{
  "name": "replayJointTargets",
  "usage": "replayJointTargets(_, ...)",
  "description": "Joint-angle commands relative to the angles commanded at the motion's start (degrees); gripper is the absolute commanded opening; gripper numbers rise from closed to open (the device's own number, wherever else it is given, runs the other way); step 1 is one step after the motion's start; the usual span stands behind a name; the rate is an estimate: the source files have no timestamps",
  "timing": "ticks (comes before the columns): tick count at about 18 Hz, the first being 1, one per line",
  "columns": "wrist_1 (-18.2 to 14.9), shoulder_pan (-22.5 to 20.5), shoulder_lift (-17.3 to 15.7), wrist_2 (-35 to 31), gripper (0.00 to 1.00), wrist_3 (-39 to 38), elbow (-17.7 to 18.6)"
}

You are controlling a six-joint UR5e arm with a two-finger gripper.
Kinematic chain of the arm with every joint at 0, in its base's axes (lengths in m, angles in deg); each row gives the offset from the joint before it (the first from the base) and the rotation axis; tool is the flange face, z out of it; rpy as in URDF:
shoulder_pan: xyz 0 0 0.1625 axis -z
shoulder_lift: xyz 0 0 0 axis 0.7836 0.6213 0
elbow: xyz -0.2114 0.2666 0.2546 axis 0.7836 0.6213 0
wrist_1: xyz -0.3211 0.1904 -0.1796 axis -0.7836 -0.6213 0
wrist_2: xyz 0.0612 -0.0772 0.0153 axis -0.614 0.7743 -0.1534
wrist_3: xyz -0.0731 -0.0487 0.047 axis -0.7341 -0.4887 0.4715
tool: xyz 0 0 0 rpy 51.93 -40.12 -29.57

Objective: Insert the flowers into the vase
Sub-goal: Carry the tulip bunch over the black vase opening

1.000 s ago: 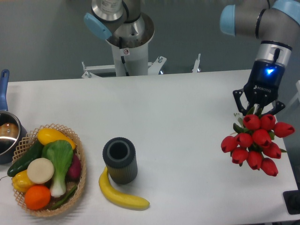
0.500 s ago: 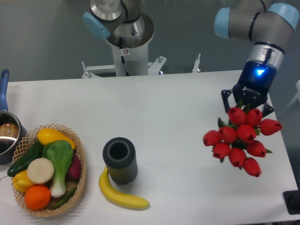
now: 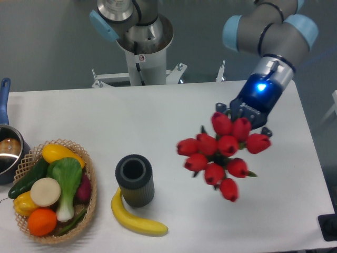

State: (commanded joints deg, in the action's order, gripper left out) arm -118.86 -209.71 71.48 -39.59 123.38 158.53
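flowers: bunch of red closed tulip buds, held off the table, directly below the pincer and spreading to its left. green stems mostly hidden behind the buds. pincer: fingers hidden behind the topmost buds, apparently clamped on the stems of the flowers; exact finger spacing not visible. blue light lit on the wrist just above the pincer.

vase: dark ribbed cylinder, upright, round mouth open and facing up, well apart from the pincer, down and to the left of it. not touching the flowers.

banana: yellow, lying on the table just beside the vase base, further from the pincer than the vase, low and left.

woven basket: far left of the pincer, loaded with vegetables and fruit, among them a green leafy vegetable, an orange and a yellow pepper.

blue-handled pot: at the far left edge, farthest from the pincer, partly cut off.
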Motion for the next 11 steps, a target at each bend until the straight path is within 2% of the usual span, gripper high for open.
replayJointTargets(3, 0.09, 1.58, -1.14, 3.69, 0.07, 1.31, 2.72)
replayJointTargets(5, 0.09, 2.2, -2.02, 8.69, 0.07, 2.46, 4.39)
replayJointTargets(11, 0.09, 4.84, -2.64, 13.8, 0.07, 9.93, 9.14)
